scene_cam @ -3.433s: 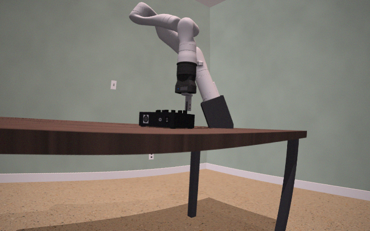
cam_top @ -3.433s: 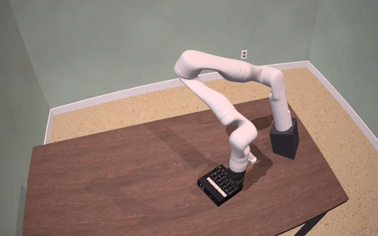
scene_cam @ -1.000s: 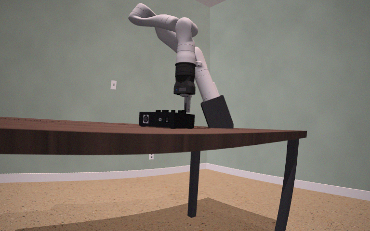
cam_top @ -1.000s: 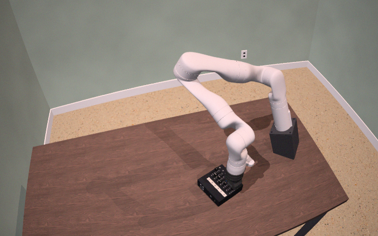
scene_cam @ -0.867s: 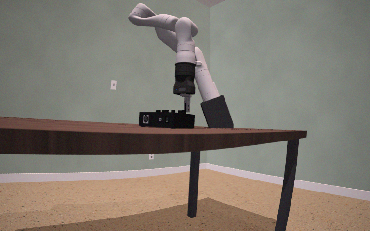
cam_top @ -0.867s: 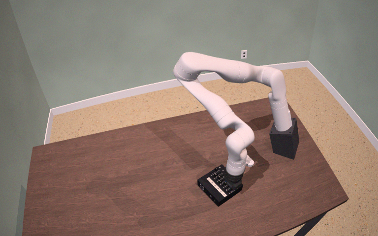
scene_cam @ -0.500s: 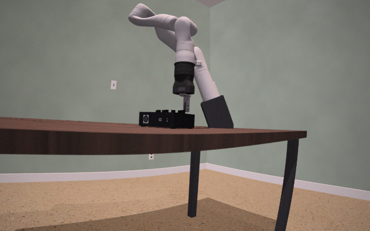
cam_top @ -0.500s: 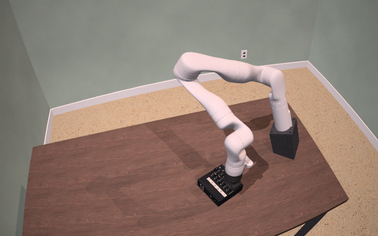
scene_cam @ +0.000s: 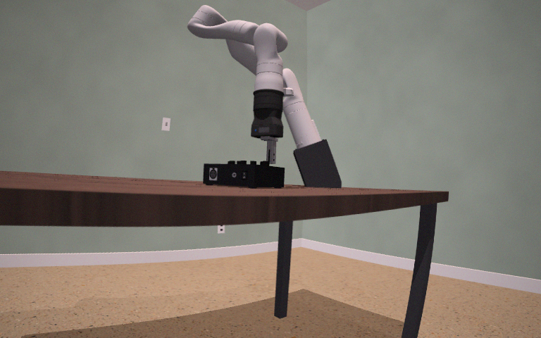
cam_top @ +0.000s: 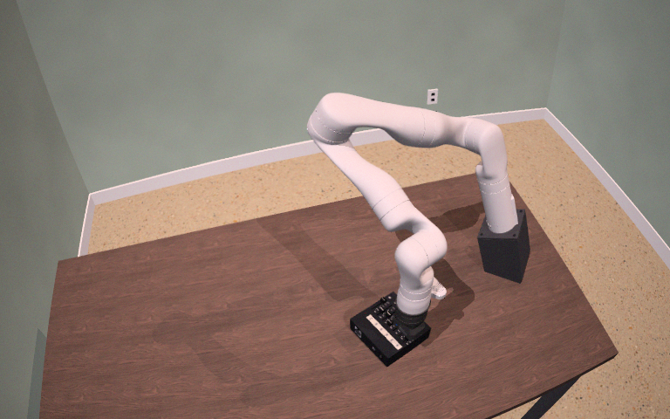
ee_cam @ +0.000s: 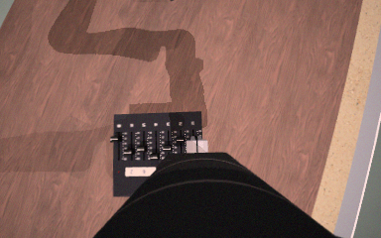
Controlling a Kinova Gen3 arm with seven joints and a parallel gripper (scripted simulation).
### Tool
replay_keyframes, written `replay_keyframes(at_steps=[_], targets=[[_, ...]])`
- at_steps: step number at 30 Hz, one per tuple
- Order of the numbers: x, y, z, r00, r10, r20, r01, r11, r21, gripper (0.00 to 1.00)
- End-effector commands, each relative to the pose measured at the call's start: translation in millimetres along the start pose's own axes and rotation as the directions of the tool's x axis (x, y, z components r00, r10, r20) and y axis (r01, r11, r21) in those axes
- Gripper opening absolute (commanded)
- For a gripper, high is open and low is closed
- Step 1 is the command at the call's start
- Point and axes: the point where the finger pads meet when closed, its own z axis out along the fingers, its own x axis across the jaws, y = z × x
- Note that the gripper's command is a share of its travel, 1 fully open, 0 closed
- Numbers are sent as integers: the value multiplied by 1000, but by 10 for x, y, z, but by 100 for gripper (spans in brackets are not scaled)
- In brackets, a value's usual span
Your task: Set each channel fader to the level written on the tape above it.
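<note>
Jaws (cam_top: 413, 340) (scene_cam: 271, 162) together (pointing down), they are perhaps touching the lighting desk's (cam_top: 386, 348) (scene_cam: 244, 175) (ee_cam: 121, 187) top at 1 side.

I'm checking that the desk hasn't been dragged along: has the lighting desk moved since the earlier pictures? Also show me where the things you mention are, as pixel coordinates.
No, the lighting desk (cam_top: 367, 338) (scene_cam: 267, 177) (ee_cam: 117, 185) shows no visible shift against the table's edge (cam_top: 158, 239) (scene_cam: 358, 202).
</note>
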Motion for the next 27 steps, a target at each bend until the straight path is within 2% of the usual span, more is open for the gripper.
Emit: replay_keyframes(at_steps=[1,27], targets=[[-26,32,3,1000,-3,6,3,1000,0,0],[-26,64,3,1000,-3,6,3,1000,0,0]])
